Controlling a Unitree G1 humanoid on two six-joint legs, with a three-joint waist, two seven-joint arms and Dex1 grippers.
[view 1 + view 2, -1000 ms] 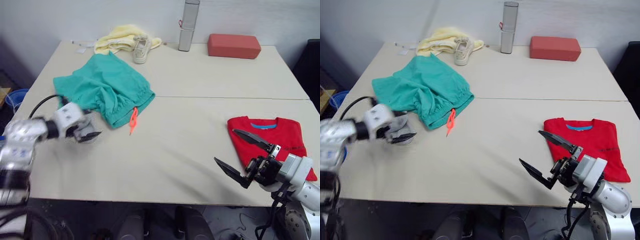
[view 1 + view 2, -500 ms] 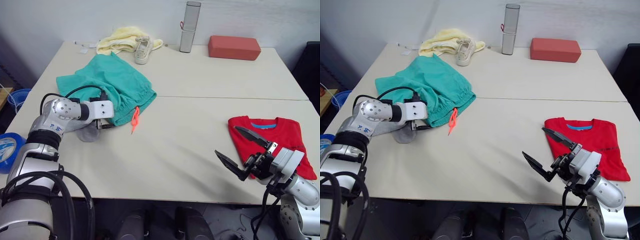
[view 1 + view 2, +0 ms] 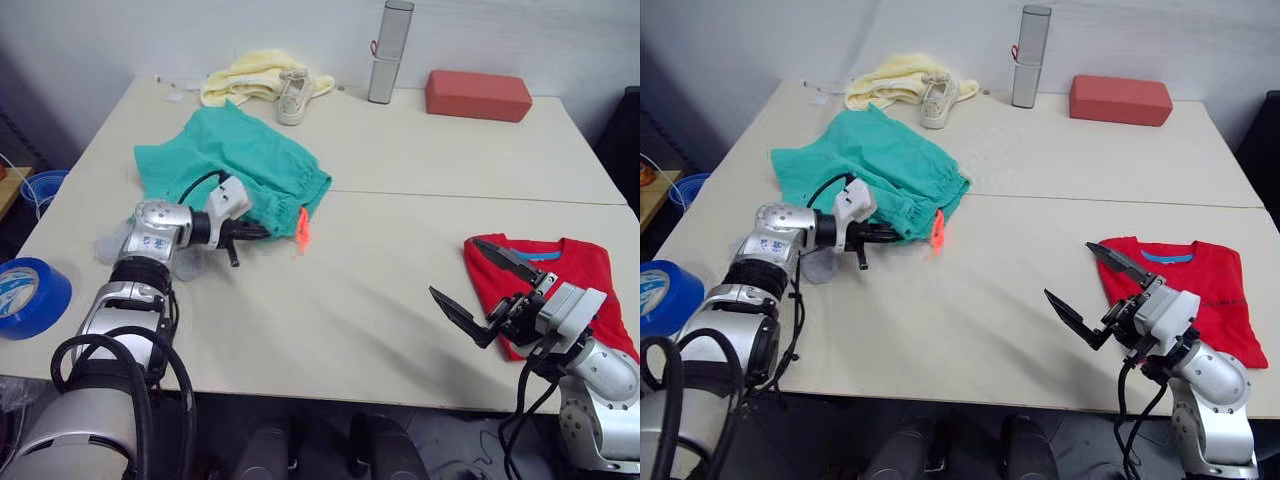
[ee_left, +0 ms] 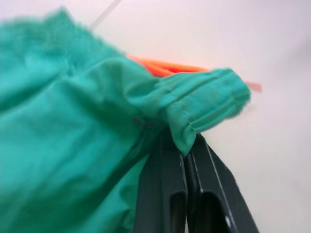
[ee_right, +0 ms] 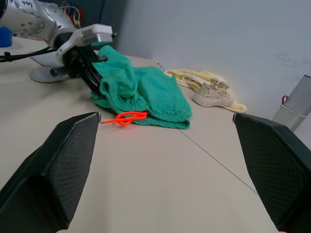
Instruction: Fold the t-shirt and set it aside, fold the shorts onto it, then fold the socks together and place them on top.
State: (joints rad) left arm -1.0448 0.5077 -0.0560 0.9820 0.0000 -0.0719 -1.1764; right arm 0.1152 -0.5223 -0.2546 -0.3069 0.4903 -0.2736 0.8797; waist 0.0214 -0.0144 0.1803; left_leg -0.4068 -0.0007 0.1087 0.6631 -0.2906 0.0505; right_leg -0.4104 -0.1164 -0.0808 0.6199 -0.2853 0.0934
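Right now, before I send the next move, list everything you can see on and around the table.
table: one, beige.
t-shirt: one, red, folded, near right edge.
shorts: one, teal, orange drawstring, left of centre.
socks: grey, behind left arm; count unclear.
yellow cloth: one, far left.
sneaker: one, off-white, on the cloth.
cylinder: one, grey, far centre.
block: one, red, far right.
tape roll: one, blue, at left edge.
left gripper: shut on shorts' waistband.
right gripper: open, beside t-shirt.

Soft, matt teal cloth shorts (image 3: 240, 165) with a gathered, stitched waistband. Red t-shirt (image 3: 575, 285) is matt cotton. The counter (image 3: 400, 160) is smooth and pale. Gripper fingers (image 5: 48, 170) are textured matt black plastic; a cylinder (image 3: 390, 50) looks like see-through plastic.
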